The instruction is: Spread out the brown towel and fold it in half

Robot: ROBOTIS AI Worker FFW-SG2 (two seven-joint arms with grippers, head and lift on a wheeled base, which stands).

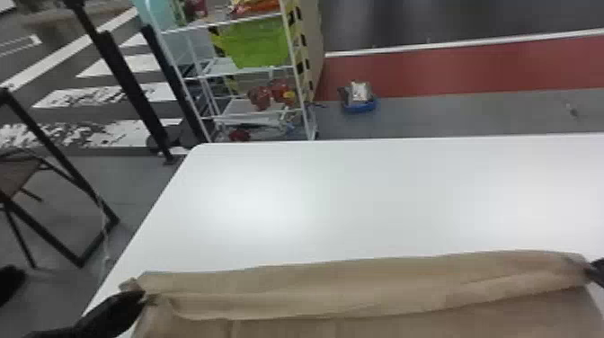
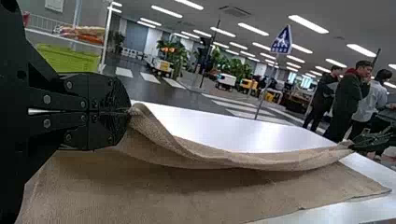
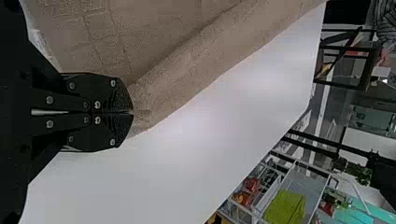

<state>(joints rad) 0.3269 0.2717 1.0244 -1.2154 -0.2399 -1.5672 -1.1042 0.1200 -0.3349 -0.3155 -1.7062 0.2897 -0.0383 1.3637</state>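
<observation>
Sagging between left gripper and right gripper, both clamped on it, the brown towel shows long folds

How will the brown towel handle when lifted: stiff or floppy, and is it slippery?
Likely floppy: the towel sags between the left end effector and the right end effector. Probably not slippery, as its surface looks rough. It should crease easily, given the folds along its held edge.

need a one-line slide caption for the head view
Left gripper and right gripper hold the brown towel by two corners at the near side of the white table.
</observation>
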